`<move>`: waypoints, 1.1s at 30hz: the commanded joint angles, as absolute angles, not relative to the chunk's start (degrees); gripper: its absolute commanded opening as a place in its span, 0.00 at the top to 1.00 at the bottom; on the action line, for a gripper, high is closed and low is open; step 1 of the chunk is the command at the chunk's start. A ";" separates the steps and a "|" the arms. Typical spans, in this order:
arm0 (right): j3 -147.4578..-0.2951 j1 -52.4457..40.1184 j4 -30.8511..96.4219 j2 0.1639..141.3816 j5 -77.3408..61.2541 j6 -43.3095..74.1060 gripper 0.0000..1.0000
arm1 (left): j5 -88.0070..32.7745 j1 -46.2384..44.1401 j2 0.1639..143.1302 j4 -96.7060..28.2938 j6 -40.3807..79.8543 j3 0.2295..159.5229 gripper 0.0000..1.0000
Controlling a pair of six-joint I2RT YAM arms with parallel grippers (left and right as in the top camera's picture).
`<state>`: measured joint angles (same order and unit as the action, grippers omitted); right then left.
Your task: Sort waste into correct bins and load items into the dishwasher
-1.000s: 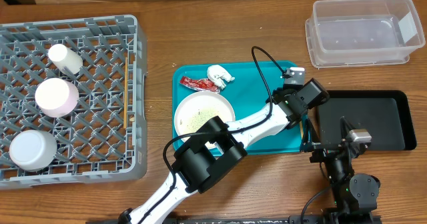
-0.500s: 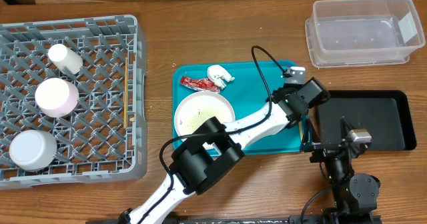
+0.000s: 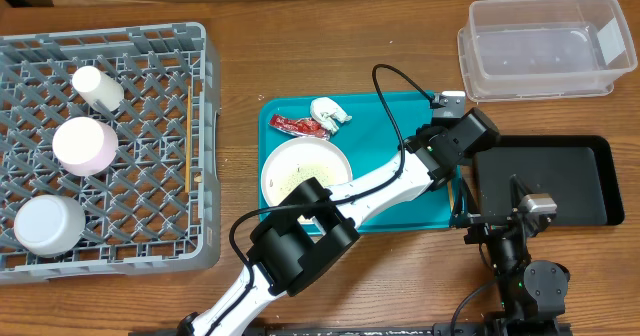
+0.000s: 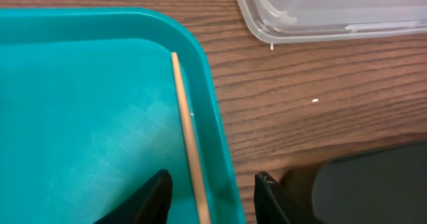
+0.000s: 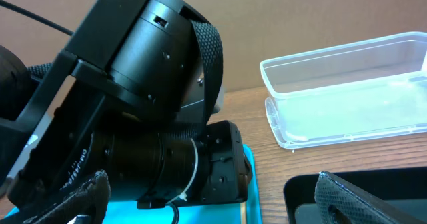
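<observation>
My left gripper [image 4: 212, 191] is open, its jaws either side of a thin wooden chopstick [image 4: 190, 144] lying along the inside right edge of the teal tray [image 4: 80, 104]. From overhead the left gripper [image 3: 458, 141] is at that tray's right edge. The white plate [image 3: 305, 168] with rice crumbs, the red wrapper [image 3: 299, 126] and the white tissue [image 3: 329, 111] lie on the tray. The white cup [image 3: 97, 86], pinkish bowl [image 3: 83, 144] and grey-blue bowl [image 3: 47, 224] sit in the grey dish rack [image 3: 205, 126]. My right gripper [image 5: 210, 201] is open and empty by the black tray [image 3: 560, 181].
The clear tub [image 3: 545, 46] stands at the back right, beyond the black tray; it also shows in the left wrist view [image 4: 333, 11]. A second chopstick [image 3: 189, 141] lies in the rack by its right wall. The left arm crosses the teal tray.
My left gripper has moved slightly farther back and to the right along the tray's right edge. The right arm has not moved.
</observation>
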<state>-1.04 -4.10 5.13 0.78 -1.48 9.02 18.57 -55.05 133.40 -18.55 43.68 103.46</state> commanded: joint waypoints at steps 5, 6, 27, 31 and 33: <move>-0.47 -3.77 4.80 0.16 -1.17 9.19 0.00 | 22.50 -55.27 137.21 -18.37 41.74 103.39 0.58; -0.45 -3.77 4.80 0.16 -1.17 9.19 0.00 | 22.46 -55.29 137.53 -18.20 41.76 103.39 0.57; -0.45 -3.77 4.80 0.16 -1.15 9.19 0.00 | 22.46 -55.31 143.11 -19.68 35.88 103.39 0.60; -0.47 -3.77 4.80 0.16 -1.17 9.19 0.00 | 22.46 -55.16 143.11 -19.46 33.85 103.39 0.61; -0.45 -3.77 4.80 0.16 -1.17 9.19 0.00 | 22.44 -55.16 143.11 -19.42 32.56 103.39 0.64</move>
<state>-1.04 -4.10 5.17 0.80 -1.48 9.02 23.51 -55.13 139.15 -18.06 35.33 104.29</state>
